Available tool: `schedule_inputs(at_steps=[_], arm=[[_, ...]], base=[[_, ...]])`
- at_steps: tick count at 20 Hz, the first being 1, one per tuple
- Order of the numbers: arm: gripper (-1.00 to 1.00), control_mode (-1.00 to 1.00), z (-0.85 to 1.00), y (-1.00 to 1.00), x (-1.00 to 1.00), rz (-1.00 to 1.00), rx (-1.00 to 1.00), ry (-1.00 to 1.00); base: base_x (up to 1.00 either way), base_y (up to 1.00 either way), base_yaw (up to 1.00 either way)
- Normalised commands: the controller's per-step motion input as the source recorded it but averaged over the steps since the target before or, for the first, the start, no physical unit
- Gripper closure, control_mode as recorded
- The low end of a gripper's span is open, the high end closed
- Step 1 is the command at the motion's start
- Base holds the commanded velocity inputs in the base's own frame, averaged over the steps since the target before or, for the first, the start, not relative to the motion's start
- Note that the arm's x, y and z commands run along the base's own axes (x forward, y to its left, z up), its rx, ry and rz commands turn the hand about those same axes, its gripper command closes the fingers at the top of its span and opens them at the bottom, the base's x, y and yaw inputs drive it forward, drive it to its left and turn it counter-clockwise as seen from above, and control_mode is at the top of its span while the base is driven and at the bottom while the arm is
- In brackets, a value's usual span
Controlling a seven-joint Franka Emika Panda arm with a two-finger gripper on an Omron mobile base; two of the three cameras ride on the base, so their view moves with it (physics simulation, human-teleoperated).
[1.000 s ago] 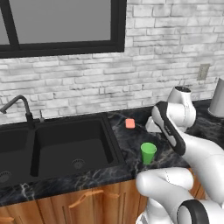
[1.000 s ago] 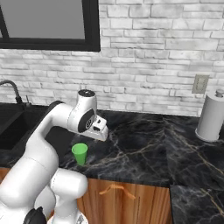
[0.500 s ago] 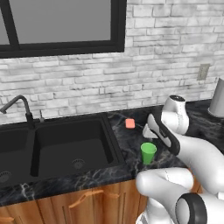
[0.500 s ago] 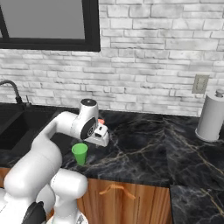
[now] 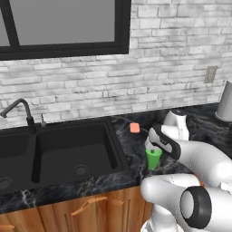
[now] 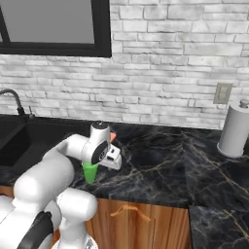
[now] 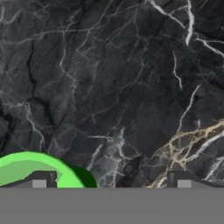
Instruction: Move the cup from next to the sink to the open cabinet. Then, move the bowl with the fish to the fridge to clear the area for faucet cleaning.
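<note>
Closest to me, the white arm has dropped lower over the front edge of the counter (image 6: 160, 170) than it was a second ago, and its hand has tipped down toward the cup (image 5: 153, 158). The gripper (image 7: 109, 181) now hangs right above that small green tumbler, which stands upright on the black marble just to the right of the sink (image 5: 63, 152). From the camera on the hand, the cup's bright rim sits low and to the left, with one of the fingers (image 7: 39, 180) over it and the other out over bare stone. So the fingers are spread wide and hold nothing, and the cup is off to one side of the gap, not yet centred in it.

I take this for the final approach to the first pick-up. The hand likely needs a small sideways correction before closing, or a finger may land on the rim and tip the cup.

Further back lies a small orange-pink block (image 5: 134, 128) near the wall, and beyond the basins the faucet (image 5: 18, 111) stands against the pale brick.
</note>
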Motion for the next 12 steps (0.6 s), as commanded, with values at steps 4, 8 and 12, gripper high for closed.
schedule_inputs(at_steps=[4,8,12], arm=[[-1.00,-1.00,-0.36,0.00,0.03,0.00,0.00,0.00],[1.00,-1.00,-0.36,0.14,-0.06,0.00,0.00,0.03],[1.00,-1.00,-0.01,0.00,0.00,0.00,0.00,0.01]], base=[[0.00,0.00,0.00],[0.00,0.00,0.00],[0.00,0.00,0.00]])
